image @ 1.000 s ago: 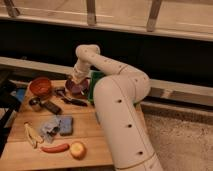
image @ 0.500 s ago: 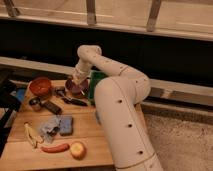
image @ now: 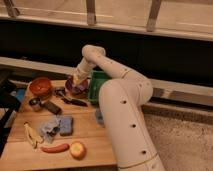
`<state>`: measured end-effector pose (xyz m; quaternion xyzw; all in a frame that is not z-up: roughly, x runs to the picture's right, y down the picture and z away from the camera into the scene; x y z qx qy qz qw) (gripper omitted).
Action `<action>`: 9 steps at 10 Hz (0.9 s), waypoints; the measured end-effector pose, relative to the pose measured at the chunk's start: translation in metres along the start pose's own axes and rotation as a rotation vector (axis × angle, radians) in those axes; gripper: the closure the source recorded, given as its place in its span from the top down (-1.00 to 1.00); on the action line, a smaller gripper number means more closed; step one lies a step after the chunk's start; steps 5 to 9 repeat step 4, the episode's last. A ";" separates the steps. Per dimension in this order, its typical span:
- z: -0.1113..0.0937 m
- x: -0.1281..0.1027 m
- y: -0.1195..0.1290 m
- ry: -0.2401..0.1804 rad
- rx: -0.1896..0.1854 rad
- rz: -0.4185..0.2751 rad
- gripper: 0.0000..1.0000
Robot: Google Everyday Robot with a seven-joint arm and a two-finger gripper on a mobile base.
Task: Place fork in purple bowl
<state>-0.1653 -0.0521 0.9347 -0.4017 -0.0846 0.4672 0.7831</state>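
Very little differs from the earlier views: the white arm [image: 117,95] reaches over the wooden bench [image: 85,135] in the same bent pose as a second ago. The hand [image: 78,80] remains poised directly over the purple bowl [image: 76,88], at most a touch lower toward its rim than before, though the shift is too slight to be sure of. No item on the bench shows a new place, and whether the fork has left the hand cannot be made out.
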 end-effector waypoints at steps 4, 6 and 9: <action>0.001 -0.001 0.002 0.000 -0.001 -0.002 0.60; 0.001 -0.001 0.002 0.000 -0.001 -0.002 0.60; 0.001 -0.001 0.002 0.000 -0.001 -0.002 0.60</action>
